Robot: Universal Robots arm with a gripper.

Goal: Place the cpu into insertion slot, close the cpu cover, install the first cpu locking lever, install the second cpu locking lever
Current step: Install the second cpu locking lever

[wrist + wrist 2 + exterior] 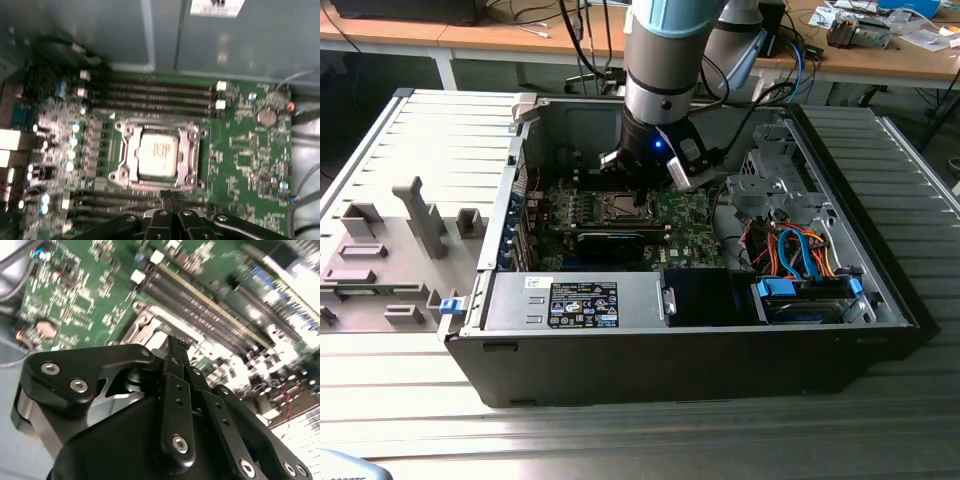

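Ribbed grey tabletop [740,440] carries an open computer case [880,300], its green motherboard [245,160] facing up. On it the cpu [159,156] sits in the insertion slot [192,182], with the cpu cover [191,150] lying flat around it, so placing looks done; whether either locking lever is latched I cannot tell. Just beside the slot's edge hovers the gripper [169,196], fingers pressed together, holding nothing.

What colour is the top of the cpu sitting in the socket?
Dull silver-grey, seen best in the first wrist view: the cpu.
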